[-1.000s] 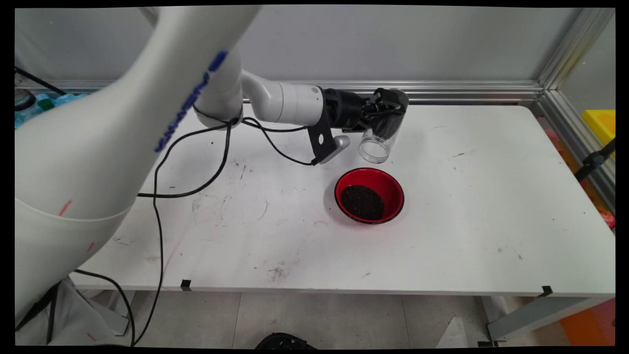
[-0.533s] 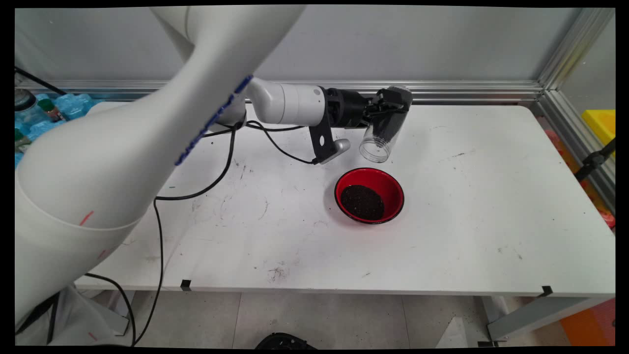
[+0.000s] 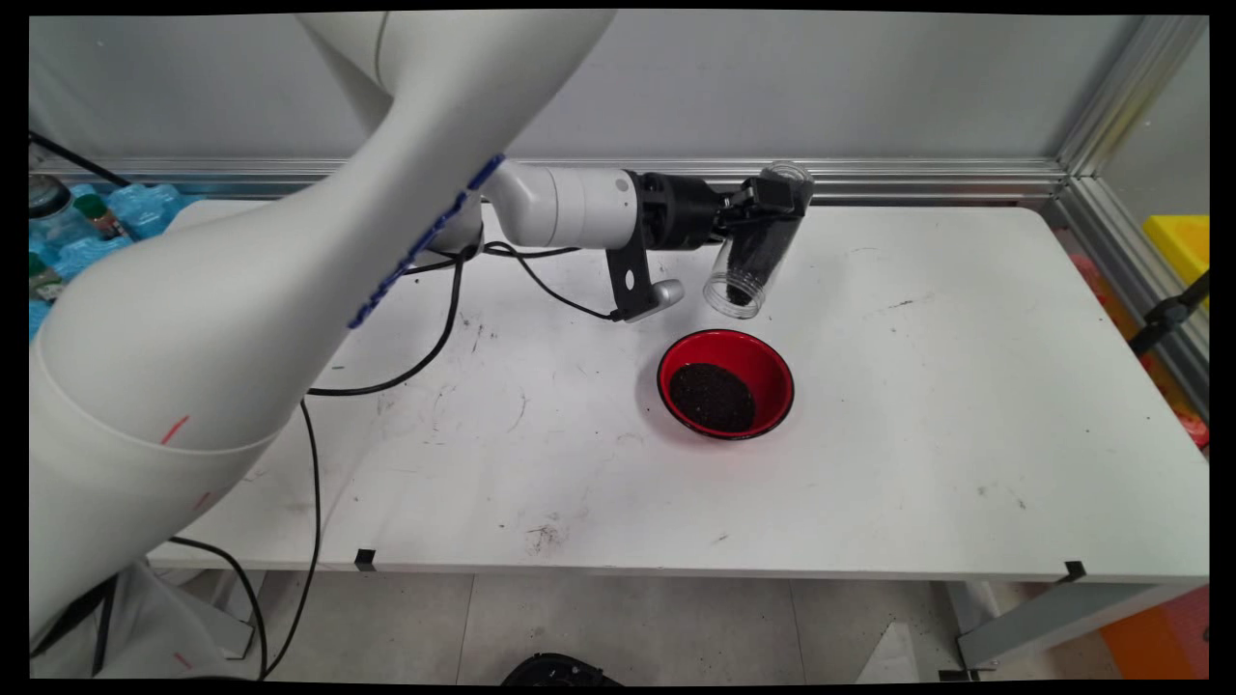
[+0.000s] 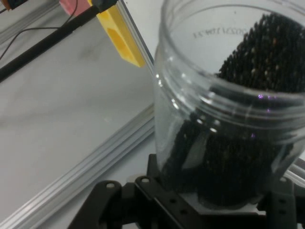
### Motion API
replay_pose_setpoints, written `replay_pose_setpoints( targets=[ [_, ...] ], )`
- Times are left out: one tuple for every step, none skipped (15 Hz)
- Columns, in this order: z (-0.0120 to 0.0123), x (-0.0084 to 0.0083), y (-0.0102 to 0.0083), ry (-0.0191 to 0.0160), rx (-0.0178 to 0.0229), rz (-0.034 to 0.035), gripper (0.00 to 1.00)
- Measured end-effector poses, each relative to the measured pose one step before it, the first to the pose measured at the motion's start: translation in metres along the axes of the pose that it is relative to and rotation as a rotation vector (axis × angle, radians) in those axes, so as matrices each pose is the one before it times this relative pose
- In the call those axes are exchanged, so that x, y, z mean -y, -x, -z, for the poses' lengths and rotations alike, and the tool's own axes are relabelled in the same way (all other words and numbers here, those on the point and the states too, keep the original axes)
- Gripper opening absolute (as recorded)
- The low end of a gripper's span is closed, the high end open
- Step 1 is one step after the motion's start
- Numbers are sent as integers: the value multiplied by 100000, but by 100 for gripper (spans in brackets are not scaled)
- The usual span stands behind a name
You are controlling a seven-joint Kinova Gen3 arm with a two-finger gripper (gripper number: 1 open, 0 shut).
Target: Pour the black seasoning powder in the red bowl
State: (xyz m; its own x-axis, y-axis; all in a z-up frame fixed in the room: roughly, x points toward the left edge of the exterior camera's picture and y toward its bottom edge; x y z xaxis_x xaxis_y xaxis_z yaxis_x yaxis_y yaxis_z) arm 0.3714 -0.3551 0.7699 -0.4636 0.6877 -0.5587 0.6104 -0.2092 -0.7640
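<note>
At the far left of the main view, some blue-wrapped bottles sit beyond the table edge, partly cut off by the arm, so little of them can be made out. Black cables hang from the arm and trail over the table's left part and down past its front edge.

Near the middle, the gripper reaches in sideways from the left, above the table's far part, and is clamped on a clear plastic jar. The fingers themselves are mostly covered by the jar and its dark contents; in the hand view only the black linkage at the bottom shows, with the jar filling the right half and its far side cut off by the picture's edge.

The jar's long axis runs steeply, tilted, with its base up toward the rail at the back and its open mouth pointing down and a little to the left, toward the table. Dark grains lie inside it, down to near the mouth.

Just below and in front of the jar's mouth, apart from it, a red bowl stands on the table with a heap of the same dark grains in it.

At the far right, a yellow block beyond the frame is cut off by the edge.
</note>
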Motion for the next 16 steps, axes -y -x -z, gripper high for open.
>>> replay_pose_setpoints(
  targets=[
    [72,20,-39,-249,217,-925,0],
    [41,33,-51,-277,161,-829,0],
    [9,56,-40,-320,30,-657,0],
    [34,25,-20,-163,68,-436,0],
    [61,23,-41,-182,104,-666,0],
    [64,23,-7,-181,133,-587,0],
    [59,31,-16,-224,107,-658,0],
    [37,51,-16,-304,87,-674,0],
    [43,45,-15,-231,102,-604,0],
    [49,59,-16,-251,123,-870,0],
    [14,61,-24,-227,49,-624,0],
    [46,43,-38,-193,87,-668,0],
    [32,51,-37,-200,71,-640,0],
    [37,83,-42,-324,78,-927,0],
    [27,83,-43,-258,48,-958,0],
    [30,80,-43,-268,23,-983,0]
  ],
)
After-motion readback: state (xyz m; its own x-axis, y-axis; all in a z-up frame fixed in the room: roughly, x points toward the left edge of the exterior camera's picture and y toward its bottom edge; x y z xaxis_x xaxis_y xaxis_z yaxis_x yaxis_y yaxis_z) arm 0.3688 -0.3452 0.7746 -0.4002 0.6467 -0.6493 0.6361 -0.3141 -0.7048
